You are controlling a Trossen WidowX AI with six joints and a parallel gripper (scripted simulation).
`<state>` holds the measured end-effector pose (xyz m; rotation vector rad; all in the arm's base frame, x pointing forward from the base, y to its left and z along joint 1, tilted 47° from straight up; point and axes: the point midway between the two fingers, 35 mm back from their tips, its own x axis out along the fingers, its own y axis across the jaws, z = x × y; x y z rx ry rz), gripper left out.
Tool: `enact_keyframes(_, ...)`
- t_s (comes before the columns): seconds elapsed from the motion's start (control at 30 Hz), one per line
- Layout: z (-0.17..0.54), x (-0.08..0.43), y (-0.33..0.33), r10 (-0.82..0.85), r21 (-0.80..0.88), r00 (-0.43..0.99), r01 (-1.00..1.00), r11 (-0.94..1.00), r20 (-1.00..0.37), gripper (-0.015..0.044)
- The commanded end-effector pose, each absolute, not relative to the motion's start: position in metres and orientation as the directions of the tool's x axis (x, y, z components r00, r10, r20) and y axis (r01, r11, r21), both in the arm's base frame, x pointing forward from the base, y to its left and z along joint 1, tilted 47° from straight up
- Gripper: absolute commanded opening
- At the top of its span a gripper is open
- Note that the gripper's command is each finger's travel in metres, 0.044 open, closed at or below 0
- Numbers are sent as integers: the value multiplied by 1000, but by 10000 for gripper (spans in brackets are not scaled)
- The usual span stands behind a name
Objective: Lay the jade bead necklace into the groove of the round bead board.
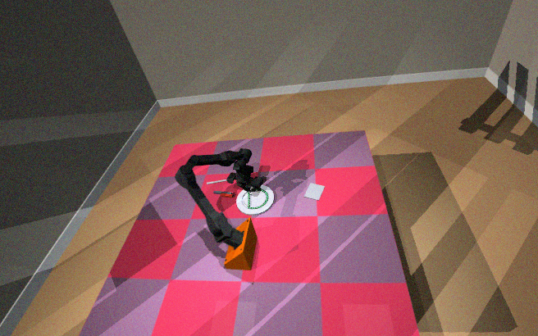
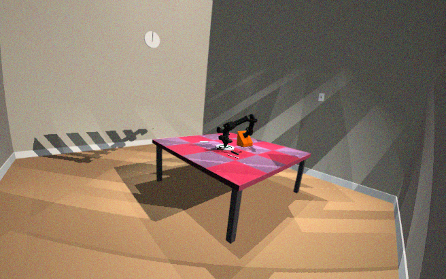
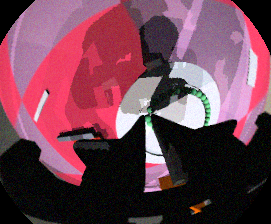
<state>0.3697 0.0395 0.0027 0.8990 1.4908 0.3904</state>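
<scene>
"jade bead necklace (image 1: 267, 197) (image 3: 207, 107), then: where do you have it?"

"over the round bead board (image 1: 240, 203) (image 2: 232, 147) (image 3: 131, 122), on the bench (image 1: 284, 258) (image 2: 238, 176) (image 3: 51, 120). your top view shows one side bowed round nicely, the other cutting nearly straight across."

"and your jaws?"

"nearly together, clamped on the beads by the look of it. you can see green right at the tips in the wrist view, though the pinch itself is partly hidden."

"so which step are you on?"

"laying it in, you'd judge. the strand is over the board, but that straight run hasn't taken the groove's curve. you can't tell from here whether the bowed side is fully seated."

"what does your next move want?"

"ease the held part outward, towards the bare stretch of groove, then lower it until the beads settle. open only once they're down. pull too hard and you may drag the good side out; let go high and the strand could spring across the middle."
</scene>
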Motion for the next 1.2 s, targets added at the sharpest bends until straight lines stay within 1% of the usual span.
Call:
enact_keyframes(0.0, 5, 372, 40, 726, 717, 99, 294, 632, -681, 0)
enact_keyframes(0.23, -1, 373, 46, 726, 717, 99, 294, 632, -681, 0)
enact_keyframes(0.8, 2, 371, 43, 724, 714, 95, 294, 635, -683, 440)
enact_keyframes(1.17, 5, 371, 40, 726, 717, 99, 294, 632, -681, 440)
